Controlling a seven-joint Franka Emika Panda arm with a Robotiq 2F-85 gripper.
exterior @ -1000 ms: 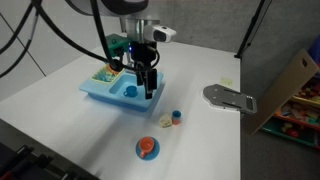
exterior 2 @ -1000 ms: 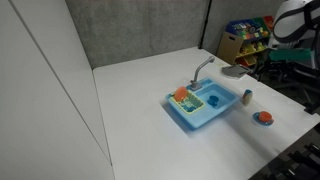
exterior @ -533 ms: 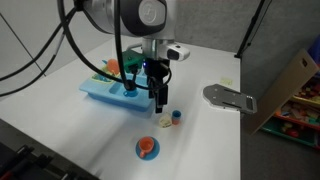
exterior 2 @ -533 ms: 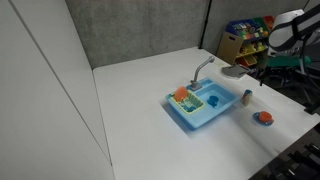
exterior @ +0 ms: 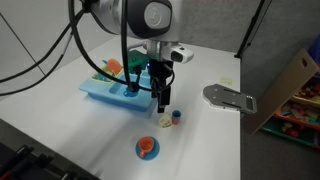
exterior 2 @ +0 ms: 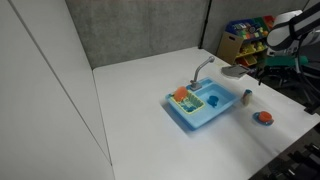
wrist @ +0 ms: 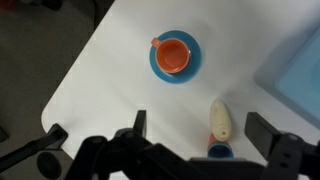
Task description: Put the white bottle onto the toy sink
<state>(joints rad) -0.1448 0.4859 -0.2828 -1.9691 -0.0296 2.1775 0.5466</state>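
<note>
We see the toy sink [exterior 2: 205, 120] on the white table [exterior 2: 130, 110], with the grey faucet [exterior 2: 203, 68] at its far edge and an orange item [exterior 2: 181, 94] in its side rack. Just beside the sink stands a small light piece [exterior 2: 247, 96], too small to identify. Nearer the table edge lies an orange piece on a blue disc [exterior 2: 264, 118]. Part of the robot arm [exterior 2: 288, 25] shows at the upper right, and a toy shelf [exterior 2: 245, 38] stands behind the table.

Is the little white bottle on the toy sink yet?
No, the white bottle lies on the bare table, apart from the toy sink.
</note>
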